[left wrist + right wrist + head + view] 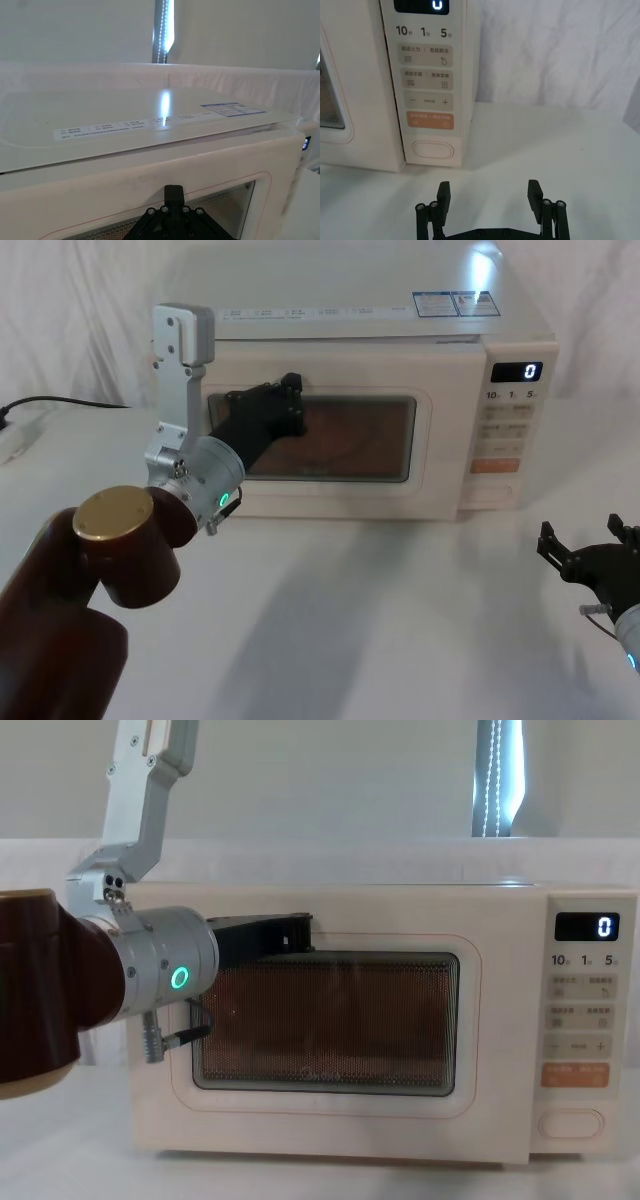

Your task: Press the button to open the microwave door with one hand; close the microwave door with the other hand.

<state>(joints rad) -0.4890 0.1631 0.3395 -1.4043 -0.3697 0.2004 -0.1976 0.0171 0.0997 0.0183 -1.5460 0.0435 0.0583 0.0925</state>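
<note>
The microwave door point(330, 435) is slightly ajar, standing a little off the front of the microwave point(380, 325), which sits at the 12 o'clock side of the white worktop point(380, 620). The left tool point(285, 400) is up against the door's dark window, near its 10 o'clock corner, and its fingers are pressed together. The button point(432, 149) is the wide cream key at the bottom of the control panel point(505, 440), just under the orange key point(430, 120). The display point(516, 371) shows a 0. The right tool point(490, 197) hangs low over the worktop at about 4 o'clock, with its fingers point(443, 192) spread wide, pointing at the button but apart from it.
</note>
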